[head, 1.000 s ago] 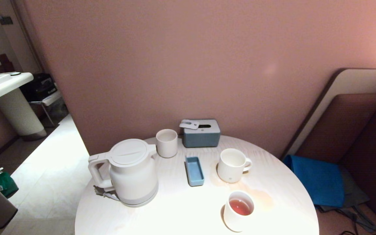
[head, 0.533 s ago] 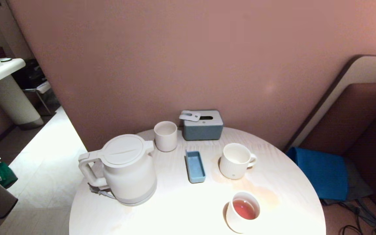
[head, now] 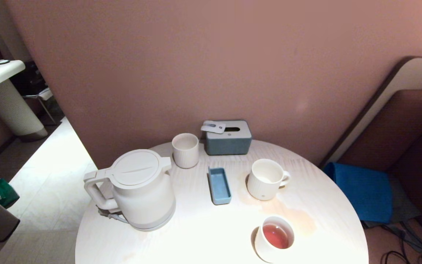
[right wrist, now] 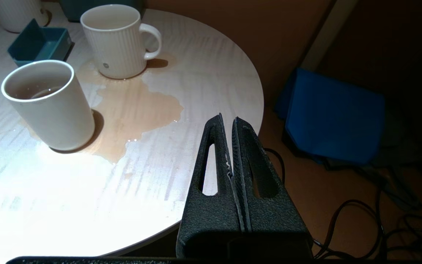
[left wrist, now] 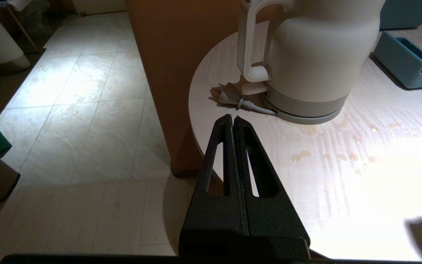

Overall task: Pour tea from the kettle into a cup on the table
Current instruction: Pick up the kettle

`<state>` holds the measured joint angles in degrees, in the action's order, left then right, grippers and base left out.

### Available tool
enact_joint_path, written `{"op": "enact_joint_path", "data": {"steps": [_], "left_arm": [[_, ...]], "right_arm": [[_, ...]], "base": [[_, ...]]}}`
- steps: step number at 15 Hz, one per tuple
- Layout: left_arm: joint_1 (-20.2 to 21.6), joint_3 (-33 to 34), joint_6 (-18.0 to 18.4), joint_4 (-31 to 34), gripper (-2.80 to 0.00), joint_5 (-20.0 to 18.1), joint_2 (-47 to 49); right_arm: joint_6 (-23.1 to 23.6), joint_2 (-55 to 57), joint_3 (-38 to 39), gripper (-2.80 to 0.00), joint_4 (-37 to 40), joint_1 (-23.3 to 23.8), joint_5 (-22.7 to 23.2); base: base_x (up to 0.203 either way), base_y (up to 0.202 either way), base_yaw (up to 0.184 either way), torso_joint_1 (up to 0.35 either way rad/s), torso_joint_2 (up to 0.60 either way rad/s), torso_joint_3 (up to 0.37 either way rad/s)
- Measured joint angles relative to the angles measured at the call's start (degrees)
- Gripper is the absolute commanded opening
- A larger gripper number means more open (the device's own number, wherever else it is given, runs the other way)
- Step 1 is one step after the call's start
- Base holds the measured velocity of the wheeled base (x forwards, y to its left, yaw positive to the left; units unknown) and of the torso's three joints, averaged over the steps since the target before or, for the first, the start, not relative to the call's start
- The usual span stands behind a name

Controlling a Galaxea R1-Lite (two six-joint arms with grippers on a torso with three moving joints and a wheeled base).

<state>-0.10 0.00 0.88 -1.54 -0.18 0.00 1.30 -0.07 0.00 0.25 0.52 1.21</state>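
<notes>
So the kettle [head: 137, 190] and the mug [head: 266, 179] stand untouched on the surface [head: 203, 234], because both grippers, left gripper [left wrist: 232, 118] and right gripper [right wrist: 227, 119], wait off its edge with fingers pressed together, empty.

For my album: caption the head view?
White kettle, ribbed mug and cup of tea on a round table.

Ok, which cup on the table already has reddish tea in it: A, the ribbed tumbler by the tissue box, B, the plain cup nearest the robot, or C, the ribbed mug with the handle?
B: the plain cup at the near edge holds reddish tea, while the ribbed mug and the tumbler look empty.
</notes>
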Motion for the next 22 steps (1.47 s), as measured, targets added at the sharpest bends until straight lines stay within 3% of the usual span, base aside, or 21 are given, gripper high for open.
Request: {"op": "enact_joint_path", "data": {"steps": [7,10,13,17,22], "left_arm": [[0.07,-1.54,-0.25,0.51,-2.8,0.13,0.17],[0.07,-13.58,-0.72,0.23,-2.8,0.05,5.66],[0.02,-23.5,-1.2,-4.74,-2.8,-0.05,19.28],[0.02,-26.86,-4.9,-19.56,-2.8,0.09,41.2],[-0.2,-16.85,-6.37,-54.16,-2.8,5.52,66.71]], "right_arm": [[0.02,0.0,0.0,-2.8,0.0,0.0,-0.02],[-0.01,0.0,0.0,-2.8,0.02,0.02,-0.02],[-0.02,0.0,0.0,-2.8,0.02,0.0,-0.02],[-0.01,0.0,0.0,-2.8,-0.01,0.0,-0.02],[-0.03,0.0,0.0,-2.8,-0.01,0.0,0.0]], "base": [[0.0,0.0,0.0,0.0,0.0,0.0],[0.0,0.0,0.0,0.0,0.0,0.0],[0.0,0.0,0.0,0.0,0.0,0.0],[0.0,0.0,0.0,0.0,0.0,0.0],[0.0,0.0,0.0,0.0,0.0,0.0]]}}
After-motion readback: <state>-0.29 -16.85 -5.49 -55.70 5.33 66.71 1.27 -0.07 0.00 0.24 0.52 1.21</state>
